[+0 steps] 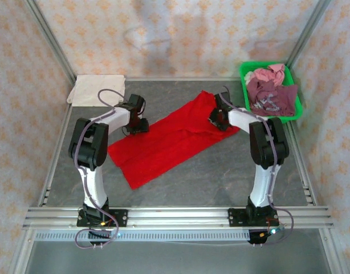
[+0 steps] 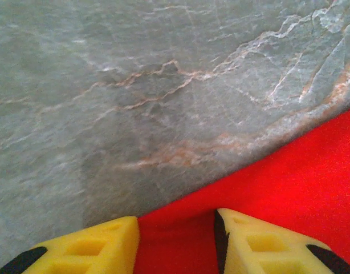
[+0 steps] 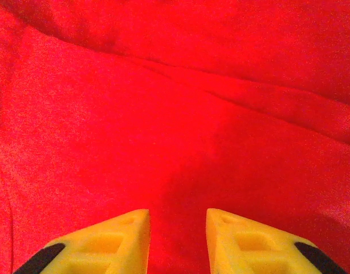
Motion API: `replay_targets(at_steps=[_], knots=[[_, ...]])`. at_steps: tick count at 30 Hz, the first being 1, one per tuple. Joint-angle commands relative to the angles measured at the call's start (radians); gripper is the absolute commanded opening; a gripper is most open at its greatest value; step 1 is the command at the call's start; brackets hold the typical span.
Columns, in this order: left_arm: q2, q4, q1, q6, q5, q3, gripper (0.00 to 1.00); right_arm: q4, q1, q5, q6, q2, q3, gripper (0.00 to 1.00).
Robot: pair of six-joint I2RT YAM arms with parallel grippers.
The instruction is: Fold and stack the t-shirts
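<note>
Red t-shirt [image 1: 169, 140] lies diagonally, near-left to far-right, collar end unclear.

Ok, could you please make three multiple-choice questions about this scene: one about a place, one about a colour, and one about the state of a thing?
1. Where on the table does the green basket stand?
A. far left corner
B. near edge, between the arms
C. far right corner

2. What colour is the folded t-shirt at the far left corner?
A. blue
B. cream-white
C. black

3. How does the red t-shirt lie?
A. spread out flat
B. folded into a small square
C. rolled into a ball

Answers:
1 C: the top view shows it at the far right.
2 B: its cloth is pale cream.
3 A: it lies open across the middle.
</note>
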Motion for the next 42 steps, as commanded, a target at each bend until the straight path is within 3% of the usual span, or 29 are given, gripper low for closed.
replay_targets(at_steps=[1,7,11,17,23,26,31,36,39,42], knots=[[-0.057,-0.032,0.008,-0.031,-0.012,-0.121,0.4,0.004,-0.002,-0.07,-0.051,0.091,0.111,0.3],[-0.226,-0.006,-0.003,-0.105,0.097,-0.332,0.4,-0.03,-0.002,-0.117,-0.139,0.207,0.326,0.29],[-0.313,-0.012,-0.034,-0.147,0.142,-0.395,0.4,-0.061,-0.006,-0.131,-0.157,0.179,0.386,0.3],[-0.39,-0.022,-0.041,-0.144,0.091,-0.353,0.41,0.136,-0.038,-0.099,0.013,-0.09,0.063,0.32],[-0.333,-0.041,-0.064,-0.073,0.05,-0.185,0.41,0.251,-0.072,-0.213,0.126,-0.205,-0.186,0.34],[-0.299,-0.044,-0.114,-0.023,0.025,-0.109,0.41,0.269,-0.065,-0.303,0.124,-0.177,-0.206,0.34],[-0.223,-0.058,-0.185,0.029,-0.008,-0.005,0.44,0.286,-0.057,-0.294,0.139,-0.148,-0.235,0.36],[-0.146,-0.05,-0.285,0.135,-0.05,0.092,0.57,0.303,-0.043,-0.308,0.129,-0.107,-0.209,0.36],[-0.068,-0.067,-0.351,0.236,-0.1,0.187,0.65,0.307,-0.033,-0.321,0.123,-0.073,-0.184,0.31],[0.04,-0.095,-0.391,0.31,-0.095,0.299,0.66,0.325,-0.031,-0.316,0.137,-0.074,-0.183,0.2]])
